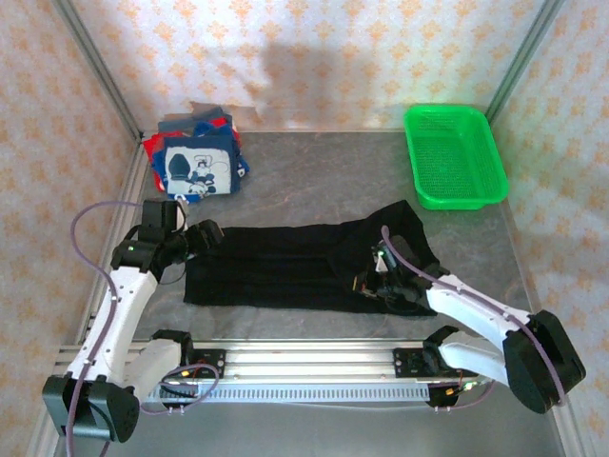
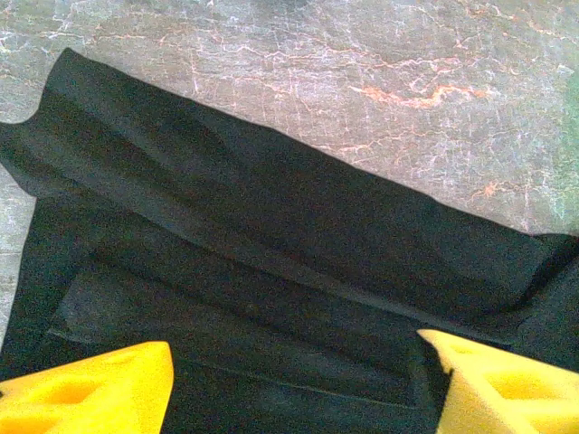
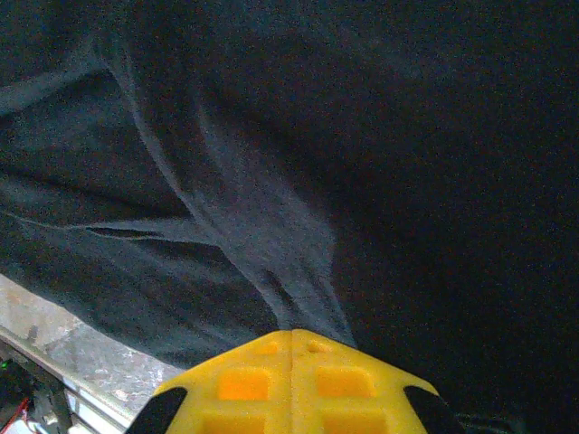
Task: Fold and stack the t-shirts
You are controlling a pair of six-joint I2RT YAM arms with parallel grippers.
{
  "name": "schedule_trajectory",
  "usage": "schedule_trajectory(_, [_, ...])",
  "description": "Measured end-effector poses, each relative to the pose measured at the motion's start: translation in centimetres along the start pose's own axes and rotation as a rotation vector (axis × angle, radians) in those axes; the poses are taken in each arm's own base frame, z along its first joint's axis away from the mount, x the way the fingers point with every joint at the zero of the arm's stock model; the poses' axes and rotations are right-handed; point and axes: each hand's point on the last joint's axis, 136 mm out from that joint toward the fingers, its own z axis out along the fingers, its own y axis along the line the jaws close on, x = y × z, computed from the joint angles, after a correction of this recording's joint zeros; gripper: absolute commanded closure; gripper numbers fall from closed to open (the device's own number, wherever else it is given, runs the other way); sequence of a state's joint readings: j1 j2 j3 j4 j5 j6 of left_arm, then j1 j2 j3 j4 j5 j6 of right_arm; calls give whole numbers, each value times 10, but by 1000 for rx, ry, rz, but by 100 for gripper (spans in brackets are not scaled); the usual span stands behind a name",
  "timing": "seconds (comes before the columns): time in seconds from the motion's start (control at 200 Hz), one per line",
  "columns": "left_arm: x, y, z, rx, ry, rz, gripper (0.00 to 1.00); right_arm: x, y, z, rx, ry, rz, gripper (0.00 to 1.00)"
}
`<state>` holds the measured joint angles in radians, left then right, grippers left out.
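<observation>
While the black t-shirt (image 1: 276, 267) is lying spread lengthwise across the near middle of the tabletop (image 1: 314, 181), the right gripper (image 3: 294, 348) is sitting at its right end with jaws clenched on a raised fold of the cloth. The left gripper (image 2: 294, 389) is hovering over its left end, jaws spread wide and grasping nothing. A navy t-shirt (image 1: 197, 169) (white cartoon print facing up) is lying folded in the far left corner, and a green basket (image 1: 455, 157) is standing far right.

L hand (image 2: 294, 366) spread wide, arm reaching fwd; R hand (image 3: 291, 342) pinched closed, arm bent inward, low.
</observation>
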<state>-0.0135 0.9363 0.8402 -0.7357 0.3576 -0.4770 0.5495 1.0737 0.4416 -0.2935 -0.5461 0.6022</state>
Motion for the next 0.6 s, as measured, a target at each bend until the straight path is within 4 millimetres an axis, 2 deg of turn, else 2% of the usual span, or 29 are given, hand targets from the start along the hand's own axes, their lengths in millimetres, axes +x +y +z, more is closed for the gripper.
schedule_trajectory(0.135, [2, 2, 6, -3, 6, -14, 30, 3, -7, 2, 18, 5, 23, 83])
schedule_trajectory(0.3, [7, -5, 15, 11, 23, 6, 30, -1, -12, -4, 50, -35, 29, 52])
schedule_trajectory(0.4, [13, -16, 25, 17, 60, 51, 30, -14, -6, -17, 53, -112, 19, 32])
schedule_trajectory(0.51, [19, -36, 42, 23, 121, 124, 35, -35, 14, -30, 13, -199, 6, 29])
schedule_trajectory(0.6, [17, -55, 60, 33, 161, 178, 42, -51, 28, -29, 1, -220, 4, 31])
